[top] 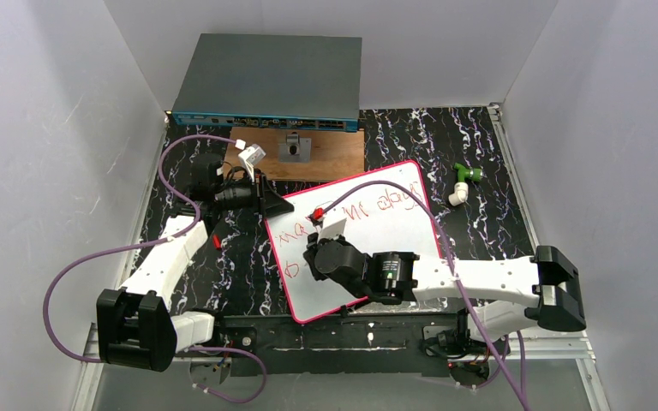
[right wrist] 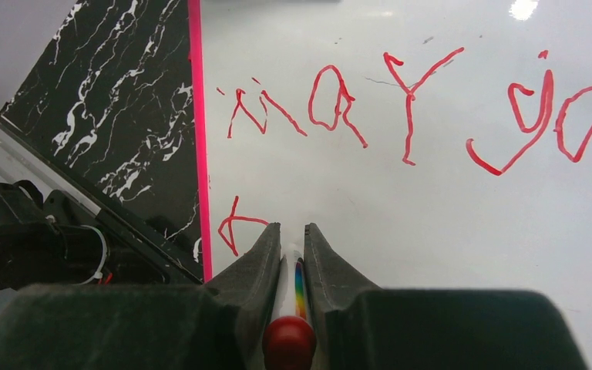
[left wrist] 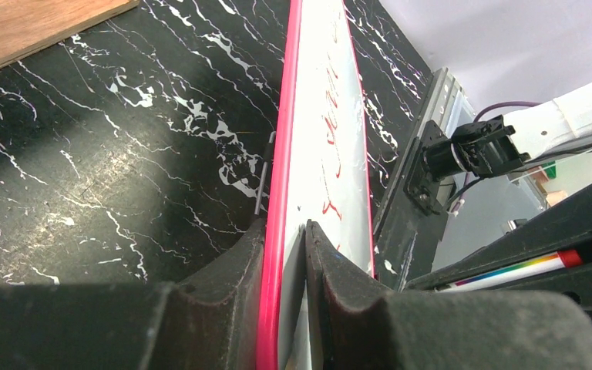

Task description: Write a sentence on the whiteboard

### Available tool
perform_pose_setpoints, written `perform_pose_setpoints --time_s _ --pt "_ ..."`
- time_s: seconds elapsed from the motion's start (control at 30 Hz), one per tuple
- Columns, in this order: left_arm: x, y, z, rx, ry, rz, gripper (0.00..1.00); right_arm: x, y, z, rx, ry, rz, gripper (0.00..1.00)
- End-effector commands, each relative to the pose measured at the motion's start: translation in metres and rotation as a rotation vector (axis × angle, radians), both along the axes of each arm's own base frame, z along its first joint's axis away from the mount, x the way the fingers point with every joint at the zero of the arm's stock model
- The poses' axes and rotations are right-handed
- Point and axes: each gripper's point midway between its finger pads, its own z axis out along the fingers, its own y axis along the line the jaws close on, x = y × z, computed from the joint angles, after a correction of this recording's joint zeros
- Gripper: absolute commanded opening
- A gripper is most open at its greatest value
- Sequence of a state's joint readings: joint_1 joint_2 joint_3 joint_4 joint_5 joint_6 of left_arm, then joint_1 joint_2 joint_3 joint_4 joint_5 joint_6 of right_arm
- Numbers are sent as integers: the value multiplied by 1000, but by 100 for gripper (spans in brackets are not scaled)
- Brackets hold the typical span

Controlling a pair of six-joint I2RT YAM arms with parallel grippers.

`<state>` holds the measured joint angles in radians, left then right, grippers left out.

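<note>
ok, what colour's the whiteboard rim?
Pink-red. The whiteboard rim shows best in the left wrist view.

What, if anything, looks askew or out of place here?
The whiteboard sits at a slant on the table, its pink rim pinched by the left gripper. The red writing on it is wobbly and uneven. A green-and-white pipe fitting lies loose to the board's right. Nothing looks spilled or broken.
</note>
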<state>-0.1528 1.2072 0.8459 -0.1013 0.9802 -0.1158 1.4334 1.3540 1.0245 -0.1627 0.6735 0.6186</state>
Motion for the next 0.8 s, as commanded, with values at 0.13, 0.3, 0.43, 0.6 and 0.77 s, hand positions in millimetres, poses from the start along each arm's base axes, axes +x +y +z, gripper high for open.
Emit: perform_pose_setpoints --time_s 0.13,0.3,0.43,0.6,0.77 --pt "12 13 -22 126 -74 72 0 3 23 16 101 2 -9 1" --pt "12 13 -21 126 -73 70 0 3 22 8 89 7 -12 1" --pt "12 13 -21 127 -76 72 0 8 11 1 74 15 -47 1" --pt "11 13 -21 127 -76 72 0 16 -7 -6 40 12 -84 1" --pt "11 13 -20 127 -79 72 0 26 -18 -6 35 9 -117 1"
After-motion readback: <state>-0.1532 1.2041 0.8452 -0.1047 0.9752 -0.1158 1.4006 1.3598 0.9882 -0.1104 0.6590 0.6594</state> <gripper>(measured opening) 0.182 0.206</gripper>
